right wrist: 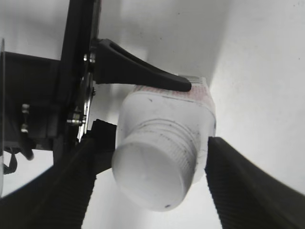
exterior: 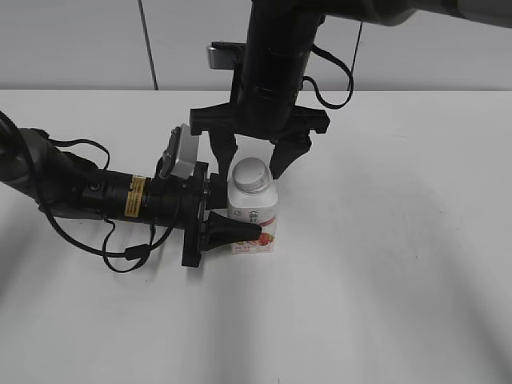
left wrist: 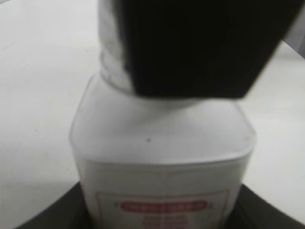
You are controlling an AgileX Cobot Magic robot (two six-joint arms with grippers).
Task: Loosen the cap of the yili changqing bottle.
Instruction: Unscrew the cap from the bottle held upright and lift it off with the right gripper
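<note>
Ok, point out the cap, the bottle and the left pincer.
cap [exterior: 252,174], exterior view, middle of its flat top.
bottle [exterior: 253,214], exterior view, front of the white body above the label.
left pincer [exterior: 234,216], exterior view, midway between its fingertips, which clamp the bottle's body.

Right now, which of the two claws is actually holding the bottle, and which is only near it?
The left claw grips the bottle around its body from the side. The right claw comes from above, open, its fingers straddling the cap without pinching it.
</note>
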